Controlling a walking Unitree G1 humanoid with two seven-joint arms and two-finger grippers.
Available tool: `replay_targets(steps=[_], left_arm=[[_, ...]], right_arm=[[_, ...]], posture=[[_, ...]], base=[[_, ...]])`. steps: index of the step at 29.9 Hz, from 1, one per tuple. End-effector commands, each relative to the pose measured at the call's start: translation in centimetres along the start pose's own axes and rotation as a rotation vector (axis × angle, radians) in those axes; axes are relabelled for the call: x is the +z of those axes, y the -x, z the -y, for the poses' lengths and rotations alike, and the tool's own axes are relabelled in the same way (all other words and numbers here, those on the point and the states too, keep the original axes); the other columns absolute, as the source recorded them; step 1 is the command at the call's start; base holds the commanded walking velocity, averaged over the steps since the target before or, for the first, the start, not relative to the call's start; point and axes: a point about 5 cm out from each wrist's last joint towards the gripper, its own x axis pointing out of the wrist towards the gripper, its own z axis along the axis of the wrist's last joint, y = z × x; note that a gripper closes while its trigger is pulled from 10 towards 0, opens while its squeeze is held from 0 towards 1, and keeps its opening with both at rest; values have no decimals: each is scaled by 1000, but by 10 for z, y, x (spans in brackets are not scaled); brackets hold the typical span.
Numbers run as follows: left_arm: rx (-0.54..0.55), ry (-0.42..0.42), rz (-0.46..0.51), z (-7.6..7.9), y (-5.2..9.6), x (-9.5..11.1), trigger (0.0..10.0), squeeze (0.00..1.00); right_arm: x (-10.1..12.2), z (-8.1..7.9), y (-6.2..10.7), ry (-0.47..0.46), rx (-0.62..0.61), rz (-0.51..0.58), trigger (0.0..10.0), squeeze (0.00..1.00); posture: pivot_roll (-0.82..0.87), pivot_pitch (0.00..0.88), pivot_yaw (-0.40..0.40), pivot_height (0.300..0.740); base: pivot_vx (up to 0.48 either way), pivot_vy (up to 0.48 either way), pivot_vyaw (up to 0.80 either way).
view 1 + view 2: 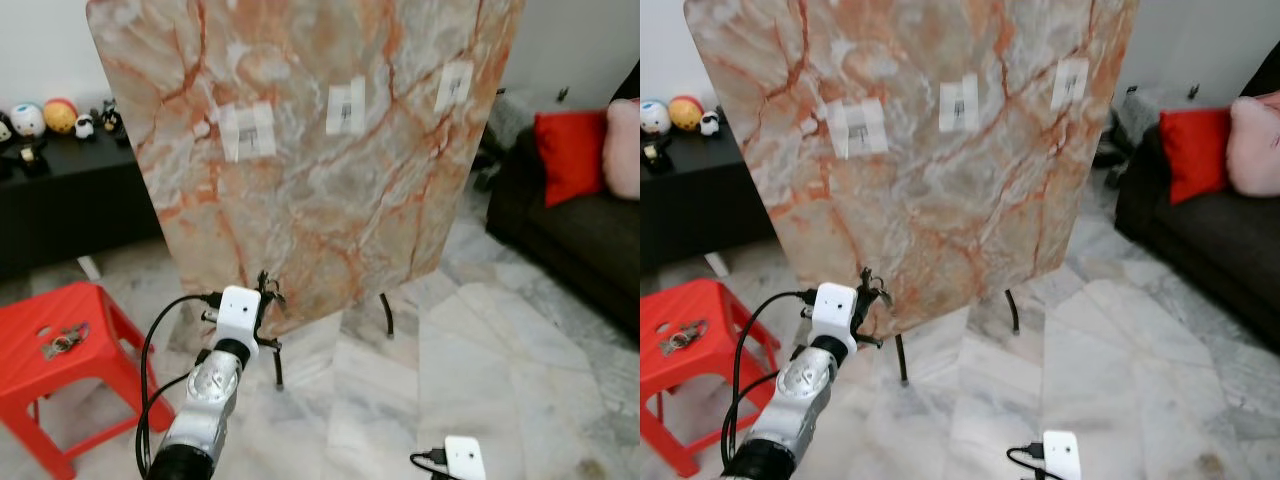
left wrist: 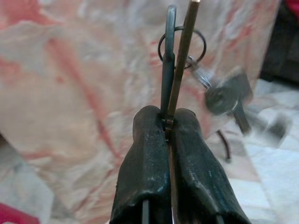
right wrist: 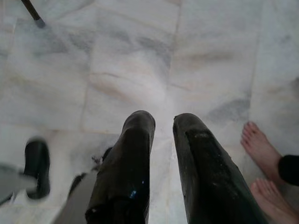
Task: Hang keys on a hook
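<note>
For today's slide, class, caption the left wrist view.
Left gripper pinches keys on a ring before the marble board.

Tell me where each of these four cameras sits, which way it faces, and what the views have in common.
Left eye view: on the head, facing forward and down at the marble panel; left arm raised.
Right eye view: same head, same panel and red stool.
Left wrist view: on the left arm, along the left gripper, shut on the keys, facing the panel.
Right wrist view: on the right arm, along the open right gripper, down at the floor and a person's feet.
Shared: marble floor.
</note>
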Motion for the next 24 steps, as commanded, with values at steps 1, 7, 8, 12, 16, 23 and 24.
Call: replay_targets(steps=[1,7,8,12,16,23,24], left_arm=[[-45,-58,-36,-3,1,-4,10000,0],[-322,-310,-47,11,9,-6,10000,0],[-322,-310,-47,11,9,-6,10000,0],[-446,-439,-113,14,13,-13,10000,0],[-495,-581,-133,13,12,-10,10000,0],[-469,-711,-107,13,7,-1,10000,0],[-461,-718,-101,14,6,0,10000,0]], right_arm=[[4,-6,-1,-1,13,14,10000,0],[14,-6,1,18,21,148,10000,0],[14,-6,1,18,21,148,10000,0],[22,-6,4,8,16,259,10000,0],[31,-7,7,-17,44,369,10000,0],[224,9,43,-2,116,892,10000,0],[230,8,47,3,128,918,10000,0]], posture=[[33,0,-71,740],[28,0,-72,740],[28,0,-72,740],[19,0,-75,740],[20,0,-77,740],[17,0,-77,740],[18,0,-79,740]], base=[[285,0,0],[0,0,0],[0,0,0],[0,0,0],[0,0,0],[0,0,0],[0,0,0]])
